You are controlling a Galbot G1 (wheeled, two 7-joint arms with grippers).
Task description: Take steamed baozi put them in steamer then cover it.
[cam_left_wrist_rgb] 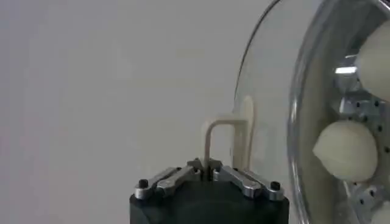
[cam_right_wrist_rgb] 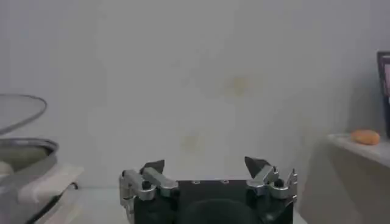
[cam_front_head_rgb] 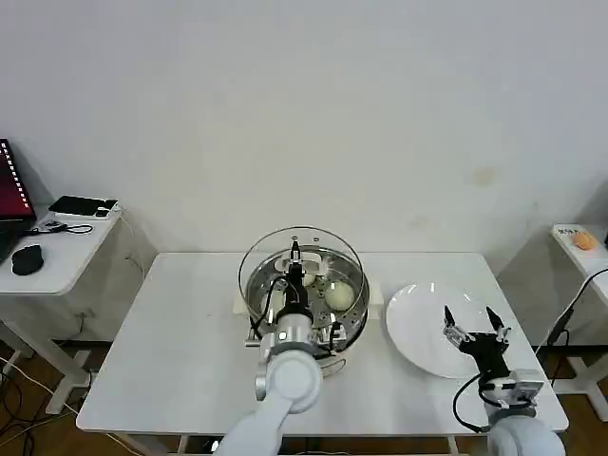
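Your left pincer pinches the cover by its bar handle, just above the steamer. Glass, rigid, slippery: keep level. Baozi sit inside. Right pincer hangs wide beside the steamer.

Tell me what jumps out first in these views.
The left gripper holds the glass cover by its handle, tilted above the steamer at the table's middle, with baozi inside. The right gripper hovers open over the white plate beside it.
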